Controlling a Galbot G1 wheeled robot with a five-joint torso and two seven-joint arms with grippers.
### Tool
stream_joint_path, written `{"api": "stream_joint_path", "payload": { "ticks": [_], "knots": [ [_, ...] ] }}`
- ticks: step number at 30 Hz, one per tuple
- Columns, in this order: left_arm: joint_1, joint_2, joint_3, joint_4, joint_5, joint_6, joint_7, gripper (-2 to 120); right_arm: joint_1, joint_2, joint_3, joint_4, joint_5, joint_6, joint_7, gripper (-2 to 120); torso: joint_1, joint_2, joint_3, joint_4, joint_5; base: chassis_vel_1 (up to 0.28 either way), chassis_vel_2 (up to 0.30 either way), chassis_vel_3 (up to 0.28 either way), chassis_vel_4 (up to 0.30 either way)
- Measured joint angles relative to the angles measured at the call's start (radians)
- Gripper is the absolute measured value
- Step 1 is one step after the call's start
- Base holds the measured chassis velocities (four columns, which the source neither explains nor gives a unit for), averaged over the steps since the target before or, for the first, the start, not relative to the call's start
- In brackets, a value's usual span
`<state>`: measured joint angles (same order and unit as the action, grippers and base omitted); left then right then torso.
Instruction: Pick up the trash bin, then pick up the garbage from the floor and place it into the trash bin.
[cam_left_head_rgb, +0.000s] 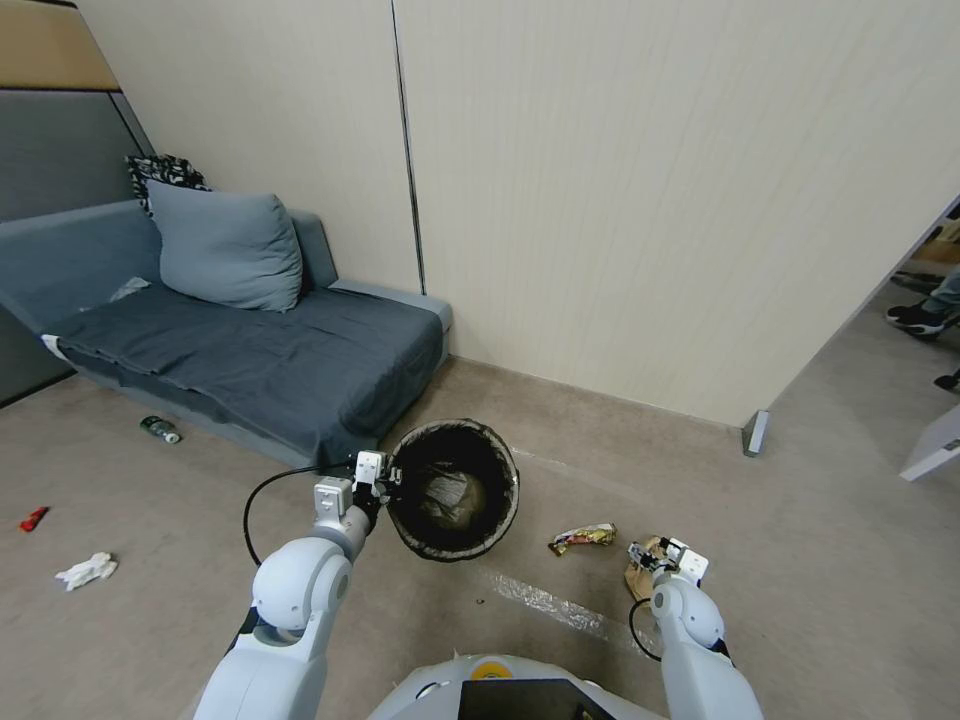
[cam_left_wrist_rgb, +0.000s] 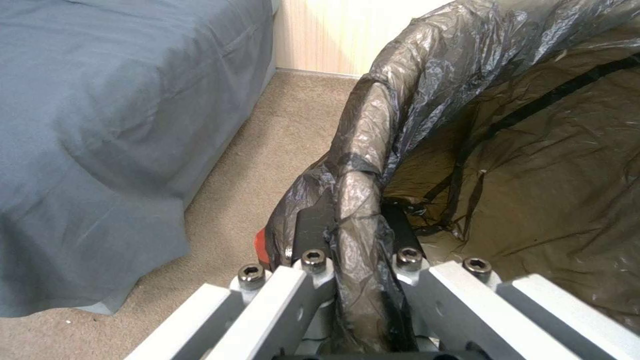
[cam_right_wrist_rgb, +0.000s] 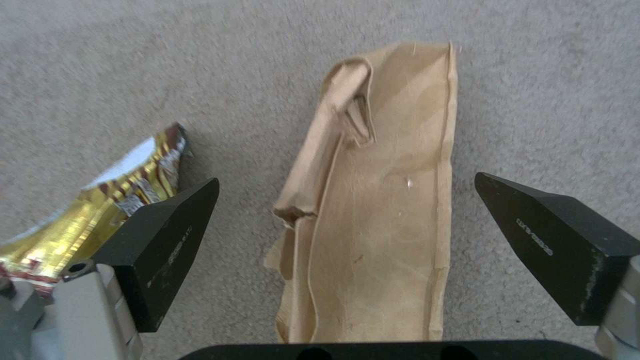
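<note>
L gripper (cam_left_wrist_rgb: 357, 240) is clamped on the bin (cam_left_head_rgb: 455, 490) rim at 9 o'clock; R gripper (cam_right_wrist_rgb: 347, 220), jaws wide, straddles brown paper (cam_right_wrist_rgb: 373, 225) on the floor, so next likely lower & close.

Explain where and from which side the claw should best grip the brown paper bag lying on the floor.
Probably from straight above, across its narrow width: the brown paper bag lies flat and long, and the open right claw already straddles it. The raised fold along one long edge gives something to pinch.
</note>
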<state>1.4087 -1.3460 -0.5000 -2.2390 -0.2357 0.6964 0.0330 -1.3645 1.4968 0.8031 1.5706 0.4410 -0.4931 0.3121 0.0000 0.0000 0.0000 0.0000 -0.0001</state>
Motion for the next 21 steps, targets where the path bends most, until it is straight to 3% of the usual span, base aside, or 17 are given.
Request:
{"api": "stream_joint_path", "payload": {
  "ticks": [3, 5, 10, 21],
  "knots": [
    [0.0, 0.0, 0.0, 0.0, 0.001, 0.0, 0.0, 1, 0.007, -0.001, 0.0, -0.016, 0.0, 0.0, 0.001, 100, 0.0, 0.0, 0.0, -0.0001, -0.0003, 0.0, 0.0, 0.0, 0.0],
    [-0.001, 0.001, 0.0, 0.0, 0.001, 0.001, 0.0, 1, 0.055, -0.007, 0.002, -0.13, -0.025, 0.016, 0.004, 100, 0.0, 0.0, 0.0, 0.0001, 0.0006, 0.0, 0.0, 0.0, 0.0],
    [-0.002, 0.001, 0.0, 0.002, 0.001, 0.001, 0.0, 1, 0.103, -0.008, -0.002, -0.219, -0.069, 0.038, 0.006, 100, 0.0, 0.0, 0.0, -0.0002, 0.0001, 0.0, 0.0, 0.0, 0.0],
    [-0.003, 0.0, -0.001, 0.006, 0.002, 0.001, 0.0, 1, 0.159, -0.002, -0.01, -0.285, -0.128, 0.053, 0.004, 100, 0.0, 0.0, 0.0, 0.0, 0.0001, 0.0, 0.0, 0.0, 0.0]
  ]
}}
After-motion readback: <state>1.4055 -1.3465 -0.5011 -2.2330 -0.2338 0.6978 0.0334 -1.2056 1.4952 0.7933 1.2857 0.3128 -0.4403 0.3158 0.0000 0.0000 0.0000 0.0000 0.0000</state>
